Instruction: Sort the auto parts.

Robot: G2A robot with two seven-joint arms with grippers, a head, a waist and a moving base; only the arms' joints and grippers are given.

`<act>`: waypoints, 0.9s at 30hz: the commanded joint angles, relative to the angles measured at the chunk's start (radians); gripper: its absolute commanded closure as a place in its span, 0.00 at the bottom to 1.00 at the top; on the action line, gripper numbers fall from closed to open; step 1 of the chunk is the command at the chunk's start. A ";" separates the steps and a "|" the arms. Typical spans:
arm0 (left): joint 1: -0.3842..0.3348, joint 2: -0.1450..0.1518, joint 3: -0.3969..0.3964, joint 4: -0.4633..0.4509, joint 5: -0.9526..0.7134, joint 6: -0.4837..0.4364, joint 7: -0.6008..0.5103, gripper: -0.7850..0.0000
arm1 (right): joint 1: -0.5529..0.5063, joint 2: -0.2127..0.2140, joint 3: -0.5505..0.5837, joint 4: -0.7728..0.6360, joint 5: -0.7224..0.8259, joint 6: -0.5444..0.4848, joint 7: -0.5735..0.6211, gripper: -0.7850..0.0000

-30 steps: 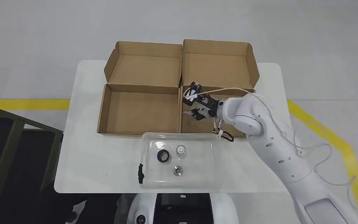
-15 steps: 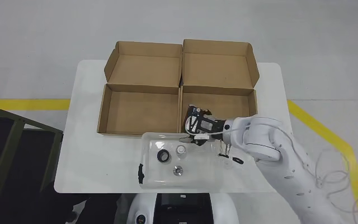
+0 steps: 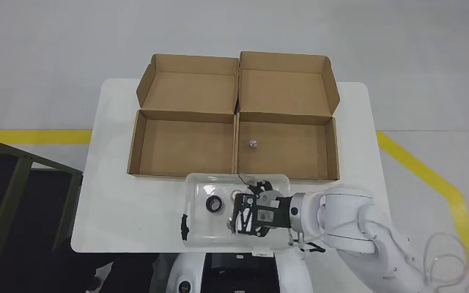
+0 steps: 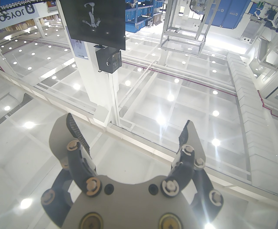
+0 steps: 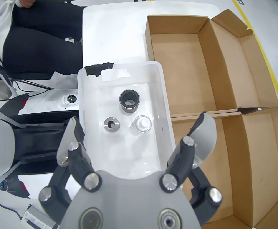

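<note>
Right claw (image 5: pixel 139 121) hangs spread wide over the clear plastic tray (image 5: pixel 165 91), ready, I reckon, to straddle the silver metal bushing (image 5: pixel 111 124) at its six o'clock.

White worktop (image 3: pixel 117 190) on pale grey floor (image 3: pixel 73 44).
Yellow line (image 3: pixel 44 136) crosses the floor beside the worktop; overhead, white grid ceiling (image 4: pixel 191 102) with round lights (image 4: pixel 215 113), white column (image 4: pixel 97 95), blue racks (image 4: pixel 139 15).

white banner (image 4: pixel 19 12) bears reversed lettering with a logo. blue panel (image 4: pixel 230 18) bears similar reversed lettering. nothing else legible.
</note>
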 commanded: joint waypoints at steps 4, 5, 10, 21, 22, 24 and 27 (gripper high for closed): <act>0.000 0.000 0.000 0.000 0.000 0.000 0.000 0.00 | -0.017 0.003 -0.025 0.033 -0.052 -0.020 -0.049 0.00; 0.000 0.000 0.000 0.000 0.000 0.000 0.000 0.00 | -0.019 0.003 -0.030 0.043 -0.069 -0.025 -0.064 0.00; 0.000 0.000 0.000 0.000 0.000 0.000 0.000 0.00 | -0.026 0.003 -0.043 0.112 -0.146 -0.022 -0.154 0.00; 0.000 0.000 0.000 0.000 0.000 0.000 0.000 0.00 | -0.002 0.001 -0.080 0.210 -0.183 -0.044 -0.239 0.09; 0.000 0.000 0.000 0.000 0.000 0.000 0.000 0.00 | 0.000 0.001 -0.084 0.215 -0.187 -0.047 -0.243 0.11; 0.000 0.000 0.000 0.000 0.000 0.000 0.000 0.00 | 0.005 0.001 -0.093 0.229 -0.192 -0.051 -0.249 0.13; 0.000 0.000 0.000 0.000 0.000 0.000 0.000 0.00 | 0.014 -0.001 -0.102 0.254 -0.194 -0.049 -0.257 0.17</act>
